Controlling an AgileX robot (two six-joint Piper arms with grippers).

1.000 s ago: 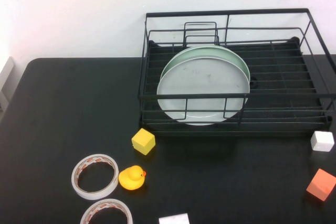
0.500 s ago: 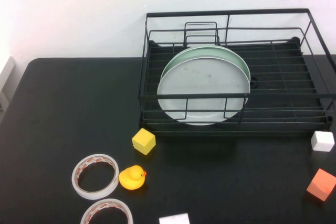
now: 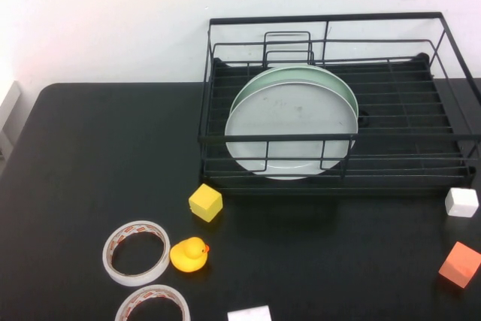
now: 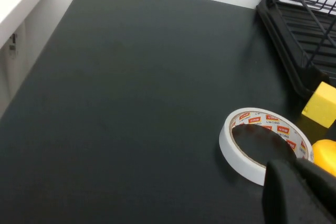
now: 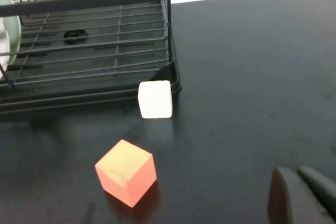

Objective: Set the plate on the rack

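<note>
Plate: the pale grey-white plate (image 3: 291, 130) stands on edge inside the rack, leaning back against a mint green plate (image 3: 329, 75) just behind it; its lower rim sits on the slatted base near the front rail.
Rack: black wire dish rack (image 3: 451, 137) at the back middle of the black tabletop (image 3: 98, 155), against the white wall; one corner of it also shows in each wrist view.
Left tool: only a dark part (image 4: 302, 192) shows at the corner of the left wrist view, above the tabletop near a roll of tape (image 4: 262, 145); cannot tell its opening.
Right tool: only a dark part (image 5: 302, 196) shows at the corner of the right wrist view, above bare tabletop, apart from the blocks; cannot tell its opening.
High view: neither arm appears.
Front left items: yellow cube (image 3: 205, 202) just in front of the rack; yellow rubber duck (image 3: 189, 254) beside the tape roll; second tape roll (image 3: 152, 304) at the near edge.
Front right items: white cube (image 3: 461, 202) touching or just beside the rack's corner; orange cube (image 3: 459, 264) nearer.
Near edge: white object (image 3: 249, 313), partly cut off.
</note>
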